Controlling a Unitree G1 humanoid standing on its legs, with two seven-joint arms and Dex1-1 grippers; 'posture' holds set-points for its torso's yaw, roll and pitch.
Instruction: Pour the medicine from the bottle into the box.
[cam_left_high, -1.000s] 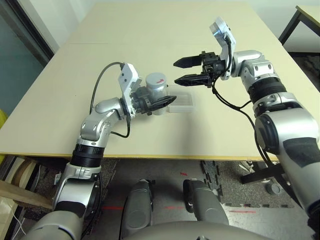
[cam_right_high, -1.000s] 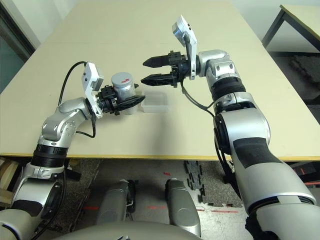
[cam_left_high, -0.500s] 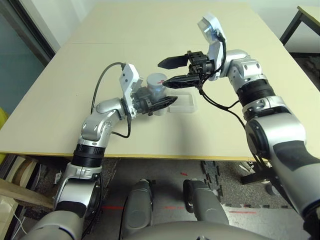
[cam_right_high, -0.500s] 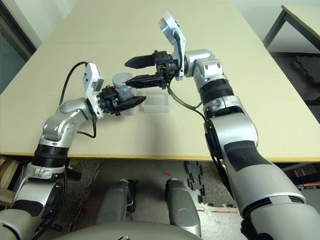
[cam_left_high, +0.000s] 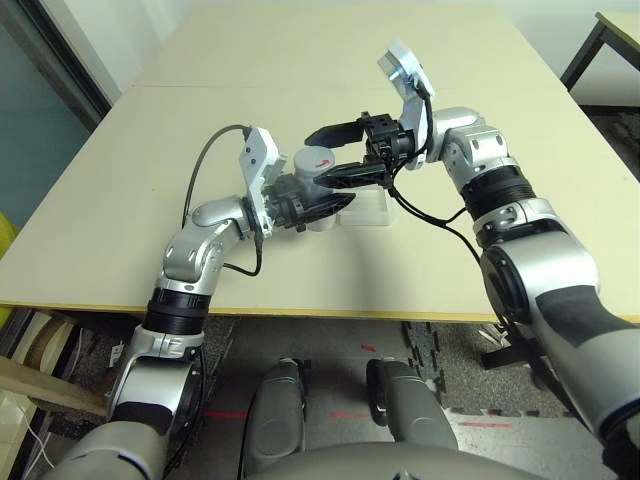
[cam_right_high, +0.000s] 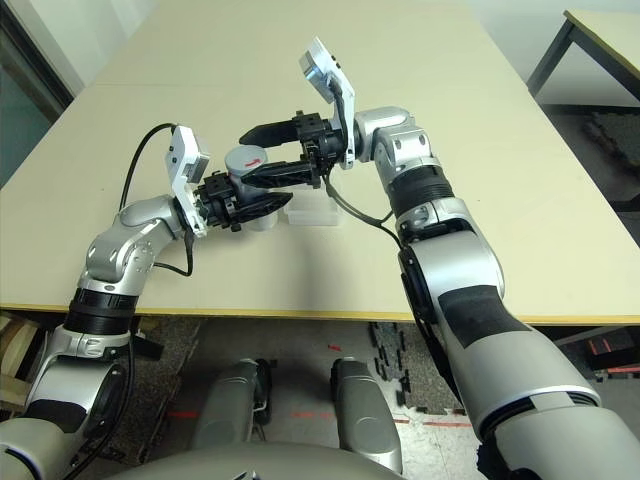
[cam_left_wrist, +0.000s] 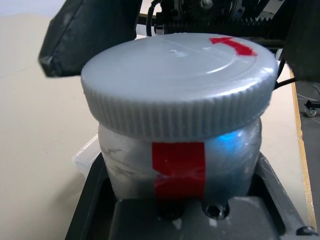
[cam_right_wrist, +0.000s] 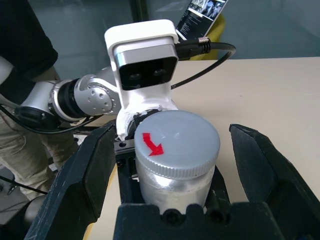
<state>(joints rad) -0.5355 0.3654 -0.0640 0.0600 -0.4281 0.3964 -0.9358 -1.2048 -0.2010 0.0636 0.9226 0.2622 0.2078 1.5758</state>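
The left gripper (cam_left_high: 335, 203) reaches level over the table (cam_left_high: 120, 200), jaws clamped on the upright bottle (cam_left_high: 312, 180) beside the box (cam_left_high: 375, 208). The right gripper (cam_left_high: 332, 155) points sideways, jaws wide, straddling the bottle's cap (cam_right_wrist: 177, 142) without gripping.

the box (cam_left_high: 368, 208) sits mid-frame with its back edge covered by the right gripper (cam_left_high: 318, 156), so most of the clear box shows. can't see any medicine, the grey cap (cam_right_wrist: 178, 141) is still on. bottle's lower half is buried in the left gripper (cam_left_high: 335, 203).
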